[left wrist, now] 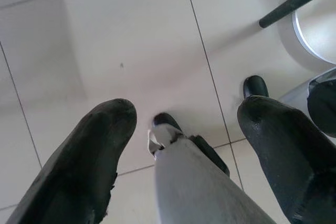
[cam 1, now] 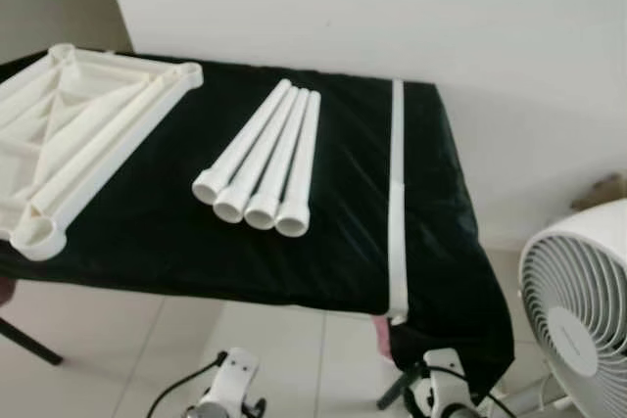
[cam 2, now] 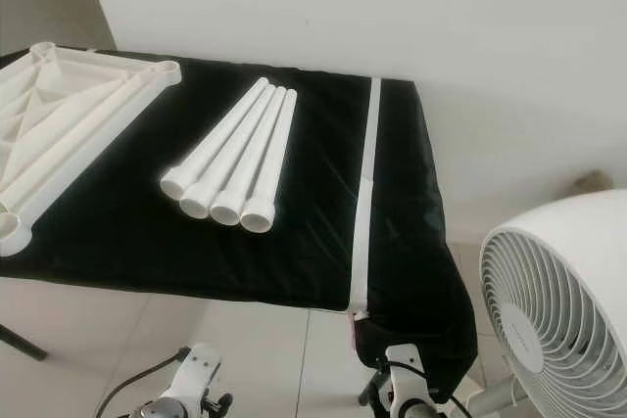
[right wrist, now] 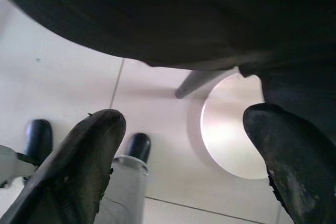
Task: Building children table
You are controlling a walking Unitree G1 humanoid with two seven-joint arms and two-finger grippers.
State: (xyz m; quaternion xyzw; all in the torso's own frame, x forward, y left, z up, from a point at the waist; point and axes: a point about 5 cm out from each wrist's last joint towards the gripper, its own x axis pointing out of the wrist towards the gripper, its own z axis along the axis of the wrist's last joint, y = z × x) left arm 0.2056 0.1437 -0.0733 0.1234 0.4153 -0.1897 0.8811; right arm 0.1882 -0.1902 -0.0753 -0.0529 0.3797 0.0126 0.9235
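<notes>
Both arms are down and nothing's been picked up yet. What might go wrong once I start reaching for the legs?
1. The four table legs are round tubes lying side by side, touching; nudging one may roll the others across the slick black cloth.
2. The tabletop lies close to the near edge of the table, so a bump might tip it off.
3. The fan stands close on the right, in the way of a swing by the right claw. The left claw hangs open over the floor.
</notes>
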